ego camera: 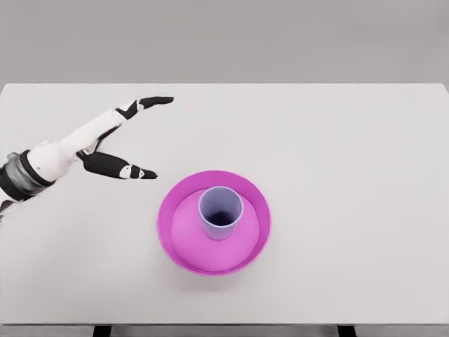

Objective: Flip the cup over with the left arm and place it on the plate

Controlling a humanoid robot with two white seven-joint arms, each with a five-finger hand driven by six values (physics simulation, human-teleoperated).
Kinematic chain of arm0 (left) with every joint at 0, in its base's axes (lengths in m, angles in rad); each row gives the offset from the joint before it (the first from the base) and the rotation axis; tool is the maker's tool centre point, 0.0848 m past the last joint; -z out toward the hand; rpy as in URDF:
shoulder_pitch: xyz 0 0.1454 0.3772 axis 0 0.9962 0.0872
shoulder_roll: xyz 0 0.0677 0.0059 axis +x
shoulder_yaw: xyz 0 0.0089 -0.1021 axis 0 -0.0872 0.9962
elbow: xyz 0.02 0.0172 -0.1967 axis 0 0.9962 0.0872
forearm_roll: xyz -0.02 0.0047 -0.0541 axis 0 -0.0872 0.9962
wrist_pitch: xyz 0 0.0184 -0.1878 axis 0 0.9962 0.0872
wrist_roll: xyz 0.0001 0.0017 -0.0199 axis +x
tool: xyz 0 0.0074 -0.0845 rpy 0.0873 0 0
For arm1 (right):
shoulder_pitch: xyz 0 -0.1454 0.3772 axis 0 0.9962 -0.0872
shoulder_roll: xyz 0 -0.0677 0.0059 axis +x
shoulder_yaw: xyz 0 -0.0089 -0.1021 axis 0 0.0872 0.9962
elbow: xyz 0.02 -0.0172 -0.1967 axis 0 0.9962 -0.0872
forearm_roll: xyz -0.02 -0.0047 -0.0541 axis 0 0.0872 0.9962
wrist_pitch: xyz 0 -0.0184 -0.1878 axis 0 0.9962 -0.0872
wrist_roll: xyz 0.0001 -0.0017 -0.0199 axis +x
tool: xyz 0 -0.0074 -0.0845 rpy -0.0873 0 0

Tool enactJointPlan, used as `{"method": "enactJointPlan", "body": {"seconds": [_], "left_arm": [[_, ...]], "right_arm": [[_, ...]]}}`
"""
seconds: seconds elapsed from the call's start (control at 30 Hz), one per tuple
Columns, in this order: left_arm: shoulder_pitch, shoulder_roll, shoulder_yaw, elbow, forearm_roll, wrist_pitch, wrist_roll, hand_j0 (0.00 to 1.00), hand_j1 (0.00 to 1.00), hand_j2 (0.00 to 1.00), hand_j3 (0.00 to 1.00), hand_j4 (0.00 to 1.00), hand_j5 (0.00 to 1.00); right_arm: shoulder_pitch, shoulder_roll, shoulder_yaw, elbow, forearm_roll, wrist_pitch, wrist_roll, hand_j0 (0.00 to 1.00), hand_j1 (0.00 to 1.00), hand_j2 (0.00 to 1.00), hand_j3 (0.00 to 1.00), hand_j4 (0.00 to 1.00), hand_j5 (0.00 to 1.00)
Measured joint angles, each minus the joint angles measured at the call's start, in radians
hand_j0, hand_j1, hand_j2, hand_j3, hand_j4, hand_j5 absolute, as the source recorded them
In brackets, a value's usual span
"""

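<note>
While on one plate, one cup

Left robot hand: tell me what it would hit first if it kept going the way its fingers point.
Nothing, apparently. The left robot hand points right and slightly away, passing behind the plate and cup over bare table.

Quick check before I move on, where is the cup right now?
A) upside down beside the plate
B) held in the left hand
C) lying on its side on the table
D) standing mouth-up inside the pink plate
D: the lavender cup stands upright with its open mouth facing up, inside the pink plate, while the left hand is open and apart from it on the upper left.
</note>
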Motion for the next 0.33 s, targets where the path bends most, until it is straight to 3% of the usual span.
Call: {"method": "enactJointPlan", "body": {"seconds": [0.1,0.33], "left_arm": [[0.003,0.052,-0.012,0.028,-0.001,-0.001,-0.083,1.00,1.00,1.00,1.00,1.00,1.00],[0.002,0.125,-0.014,0.043,0.172,-0.001,-0.221,1.00,1.00,1.00,1.00,1.00,1.00]], "right_arm": [[0.000,0.000,0.000,0.000,0.000,0.000,0.000,1.00,1.00,1.00,1.00,1.00,1.00],[0.000,0.000,0.000,0.000,0.000,0.000,0.000,1.00,1.00,1.00,1.00,1.00,1.00]]}}
